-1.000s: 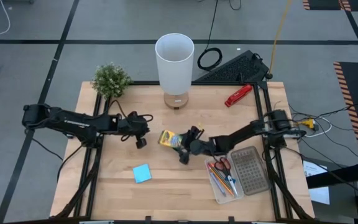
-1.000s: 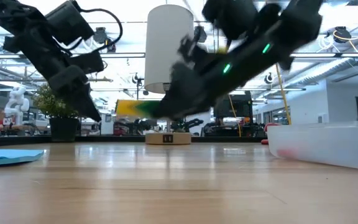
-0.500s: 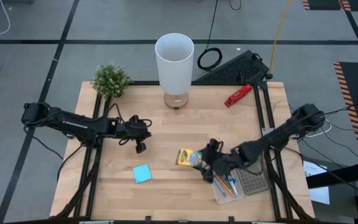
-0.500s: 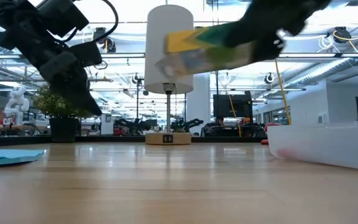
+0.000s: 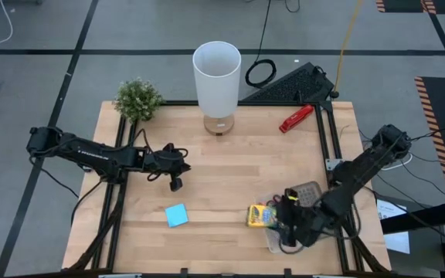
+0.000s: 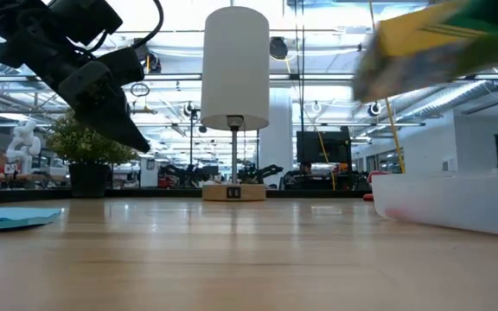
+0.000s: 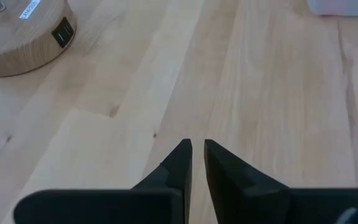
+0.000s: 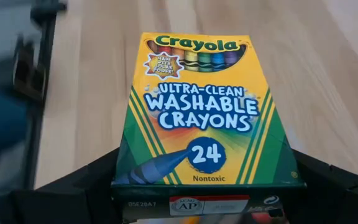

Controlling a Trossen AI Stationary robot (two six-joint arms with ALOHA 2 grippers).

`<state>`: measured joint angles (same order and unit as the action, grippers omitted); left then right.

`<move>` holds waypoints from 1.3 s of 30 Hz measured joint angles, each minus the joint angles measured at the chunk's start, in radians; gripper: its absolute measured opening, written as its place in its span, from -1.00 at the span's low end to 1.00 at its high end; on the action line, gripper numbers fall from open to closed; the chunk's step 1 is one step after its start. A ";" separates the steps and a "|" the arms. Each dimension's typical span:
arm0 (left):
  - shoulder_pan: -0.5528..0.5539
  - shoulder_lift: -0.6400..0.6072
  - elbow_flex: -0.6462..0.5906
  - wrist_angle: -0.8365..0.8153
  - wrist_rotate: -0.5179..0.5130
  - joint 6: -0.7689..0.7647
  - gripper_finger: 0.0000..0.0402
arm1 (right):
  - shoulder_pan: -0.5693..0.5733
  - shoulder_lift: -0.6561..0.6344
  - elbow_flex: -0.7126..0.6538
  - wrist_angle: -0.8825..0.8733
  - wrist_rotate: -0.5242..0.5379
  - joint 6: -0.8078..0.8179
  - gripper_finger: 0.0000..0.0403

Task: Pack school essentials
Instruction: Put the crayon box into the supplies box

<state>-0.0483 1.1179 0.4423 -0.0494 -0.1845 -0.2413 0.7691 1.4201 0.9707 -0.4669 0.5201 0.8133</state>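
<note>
Right end effector [image 5: 278,218] clamps the crayon box [image 5: 261,215] at the worktop's [image 5: 230,162] five o'clock, seemingly above the tray [image 5: 315,212]; left end effector [image 5: 176,183], nearly closed, hovers at nine.

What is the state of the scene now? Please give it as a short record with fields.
right gripper: shut on the crayon box, held in the air near the clear tray
left gripper: shut, empty, above the table
sticky-note pad: flat on the table, apart from both arms
tray contents: mostly hidden by the right arm
not packed yet: crayon box, sticky-note pad
</note>
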 joint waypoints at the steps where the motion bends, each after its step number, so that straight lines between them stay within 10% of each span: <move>1: 0.000 0.000 0.000 0.000 0.000 0.000 -0.77 | 0.016 -0.006 0.000 -0.025 0.001 -0.012 0.60; 15: -0.015 0.000 0.000 0.000 0.000 -0.059 -0.77 | 0.041 -0.135 -0.049 -0.372 -0.027 -0.286 0.60; 39: -0.039 0.000 0.000 0.002 -0.035 -0.121 -0.77 | -0.214 -0.349 -0.402 0.102 -0.342 -0.692 0.60</move>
<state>-0.0868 1.1179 0.4423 -0.0470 -0.2195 -0.3626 0.5556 1.0711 0.5690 -0.3646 0.1783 0.1211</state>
